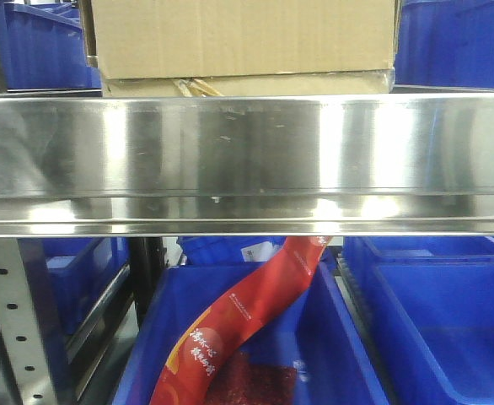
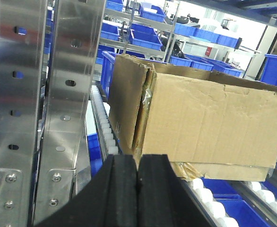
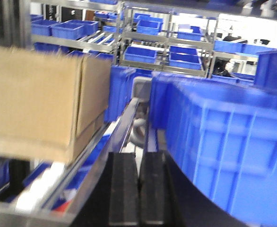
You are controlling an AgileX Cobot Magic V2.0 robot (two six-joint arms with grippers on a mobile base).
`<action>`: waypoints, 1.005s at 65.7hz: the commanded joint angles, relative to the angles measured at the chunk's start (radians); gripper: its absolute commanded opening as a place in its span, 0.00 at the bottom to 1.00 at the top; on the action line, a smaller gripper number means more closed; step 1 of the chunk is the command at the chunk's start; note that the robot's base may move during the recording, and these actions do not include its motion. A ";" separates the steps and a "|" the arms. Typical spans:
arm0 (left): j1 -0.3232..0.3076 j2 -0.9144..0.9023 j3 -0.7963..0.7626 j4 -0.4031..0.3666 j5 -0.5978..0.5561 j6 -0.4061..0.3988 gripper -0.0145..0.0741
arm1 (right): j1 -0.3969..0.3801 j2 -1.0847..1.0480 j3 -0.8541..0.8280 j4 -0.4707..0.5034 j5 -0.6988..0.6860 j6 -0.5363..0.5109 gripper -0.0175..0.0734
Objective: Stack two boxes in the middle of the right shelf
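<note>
- Front view: the tall box (image 1: 243,38) fills the top centre of the frame, sitting squarely on the flat box (image 1: 247,83), of which only a thin brown edge shows just above the shelf (image 1: 247,156) rail. So the stack looks made already, on the steel level.
- A yellowish tape scrap (image 1: 195,86) pokes out from the flat box's edge, left of centre. Below the rail, a red packet (image 1: 247,325) leans in a blue bin (image 1: 255,354) at bottom centre. No arm shows in this view.
- Left wrist view: the left pincer (image 2: 138,189) sits at bottom centre, its black pads pressed together with nothing between them, just short of the tall box's (image 2: 200,118) near corner.
- The box's end flap hangs loose and crumpled, so the cardboard looks soft and dented at that end. The flat box (image 2: 219,171) peeks out beneath, resting on white rollers (image 2: 209,196). Perforated uprights (image 2: 44,109) stand at the left of the frame.
- Right wrist view: blurred. The right pincer (image 3: 139,194) at bottom centre is likewise closed on nothing, well apart from the tall box (image 3: 39,104) at left. A large blue bin (image 3: 223,146) crowds the right side.
- Handling, as a judgement: the boxes look light and probably empty, stiff across broad faces but weak at flaps and corners. On rollers the stack could slide, so press both side walls flat and low, not the torn flap.
</note>
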 commanded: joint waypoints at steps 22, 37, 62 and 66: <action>0.004 -0.007 0.002 0.001 -0.020 -0.006 0.05 | -0.114 -0.156 0.305 0.209 -0.205 -0.171 0.01; 0.004 -0.007 0.002 0.001 -0.020 -0.006 0.05 | -0.138 -0.156 0.416 0.270 -0.358 -0.168 0.01; 0.004 -0.007 0.002 0.001 -0.020 -0.006 0.05 | -0.138 -0.156 0.416 0.270 -0.339 -0.168 0.01; 0.004 -0.007 0.002 0.001 -0.020 -0.006 0.05 | -0.138 -0.156 0.416 0.270 -0.342 -0.168 0.01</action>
